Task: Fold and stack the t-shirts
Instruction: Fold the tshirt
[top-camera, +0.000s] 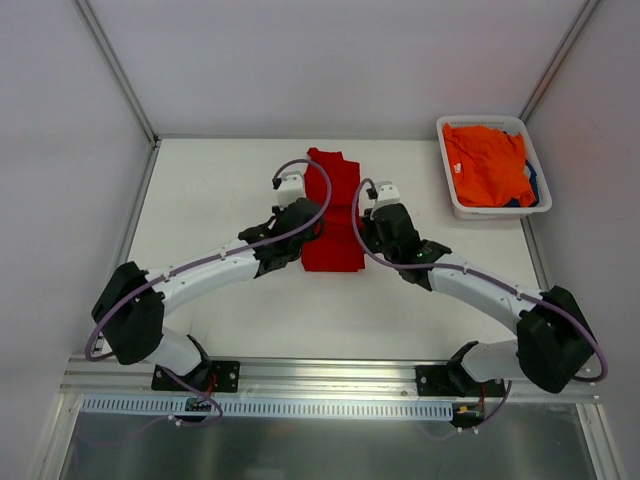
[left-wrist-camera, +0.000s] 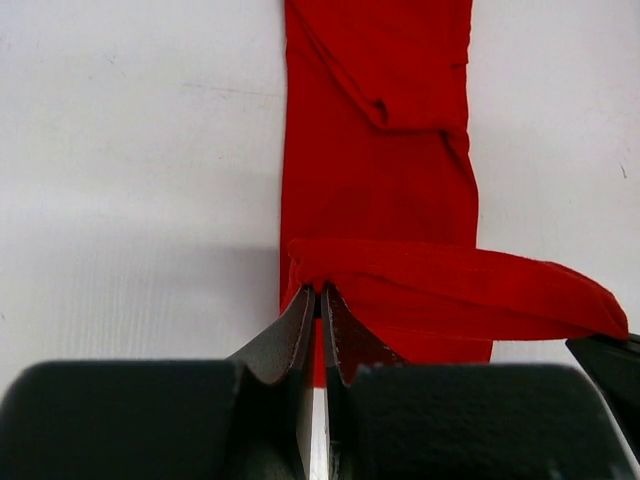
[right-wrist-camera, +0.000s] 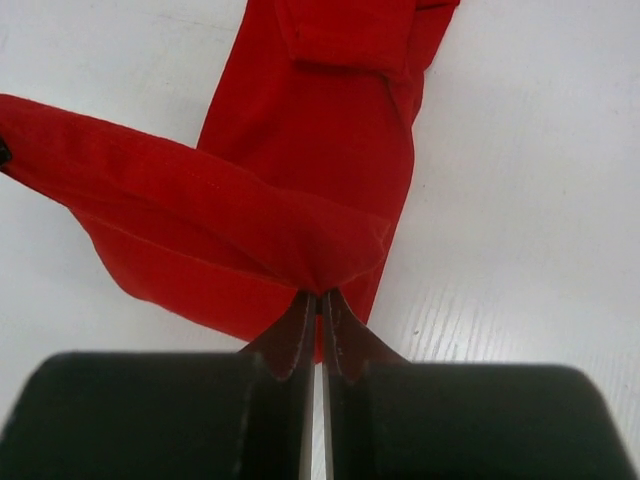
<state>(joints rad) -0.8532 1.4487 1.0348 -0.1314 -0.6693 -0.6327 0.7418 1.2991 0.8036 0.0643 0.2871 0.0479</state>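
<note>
The red t-shirt (top-camera: 333, 212) lies as a long narrow strip in the middle of the white table, its near end lifted. My left gripper (left-wrist-camera: 320, 292) is shut on the near left corner of the red t-shirt (left-wrist-camera: 380, 150). My right gripper (right-wrist-camera: 320, 295) is shut on the near right corner of the red t-shirt (right-wrist-camera: 320, 130). The lifted hem hangs between the two grippers above the lower layer. The orange t-shirt (top-camera: 487, 162) lies in the basket with a dark blue one (top-camera: 532, 188) showing at its right edge.
A white plastic basket (top-camera: 448, 190) stands at the back right of the table. Metal frame rails run along the table's left, right and back edges. Both arms reach inward over the table's middle.
</note>
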